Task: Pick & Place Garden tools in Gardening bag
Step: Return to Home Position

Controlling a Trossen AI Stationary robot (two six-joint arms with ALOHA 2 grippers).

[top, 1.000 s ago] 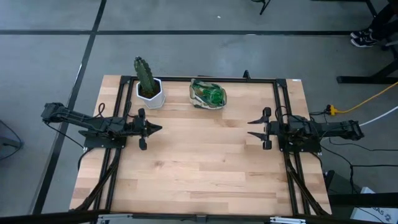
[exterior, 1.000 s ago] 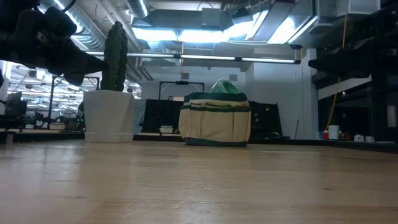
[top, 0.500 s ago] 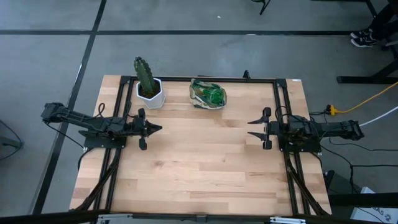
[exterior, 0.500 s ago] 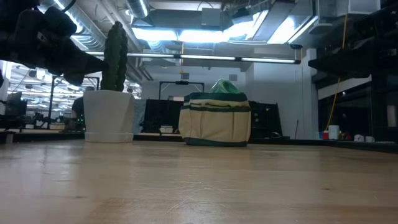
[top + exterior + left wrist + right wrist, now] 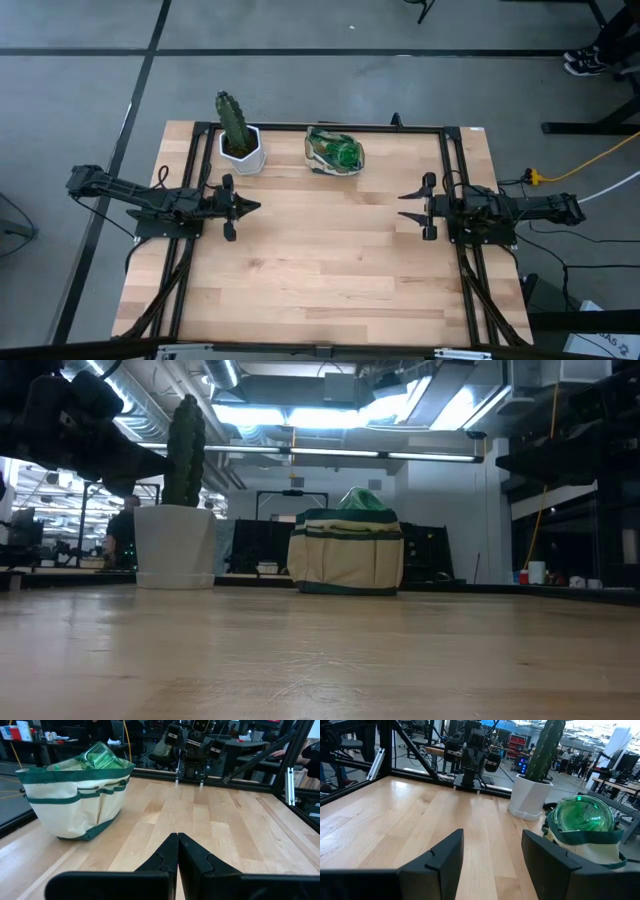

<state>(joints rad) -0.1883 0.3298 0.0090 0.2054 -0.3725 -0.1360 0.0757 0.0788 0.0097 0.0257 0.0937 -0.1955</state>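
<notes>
The gardening bag (image 5: 334,150), cream with green trim, stands on its base at the far middle of the table. A green spray bottle (image 5: 102,757) sticks out of its open top, and its round top also shows in the right wrist view (image 5: 583,815). My left gripper (image 5: 255,206) hovers level over the table's left side, shut on nothing, pointing toward the right edge. My right gripper (image 5: 402,206) faces it from the right side, open and empty. Both are well nearer than the bag (image 5: 346,552).
A green cactus in a white hexagonal pot (image 5: 241,148) stands left of the bag, close to the left arm. A black frame (image 5: 450,160) runs along the table's far, left and right sides. Bare wood (image 5: 320,250) lies between the grippers and toward the near edge.
</notes>
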